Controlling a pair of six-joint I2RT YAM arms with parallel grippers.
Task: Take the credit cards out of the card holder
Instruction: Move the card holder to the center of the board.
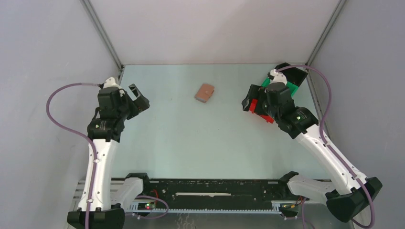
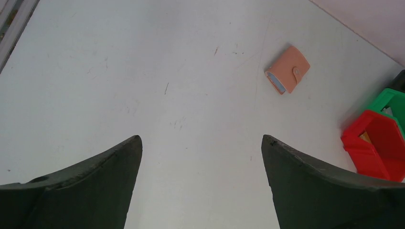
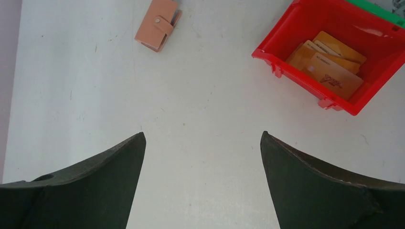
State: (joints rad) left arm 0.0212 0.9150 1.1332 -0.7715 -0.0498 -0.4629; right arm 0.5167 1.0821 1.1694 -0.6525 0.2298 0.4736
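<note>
Card holder [image 1: 204,93] between wide-spread left gripper [image 2: 201,138], right gripper [image 3: 202,134]

The card holder [image 2: 287,69] looks like soft tan leather, matt, with a small shiny snap. The table [image 2: 143,71] is smooth, pale and faintly scuffed. The red bin [image 3: 282,33] is glossy plastic, and the tan cards [image 3: 334,76] in it look smooth.

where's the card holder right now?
Top view: the card holder lies closed on the table, far middle, between the two arms, with the red bin off to its right, not touching.
</note>
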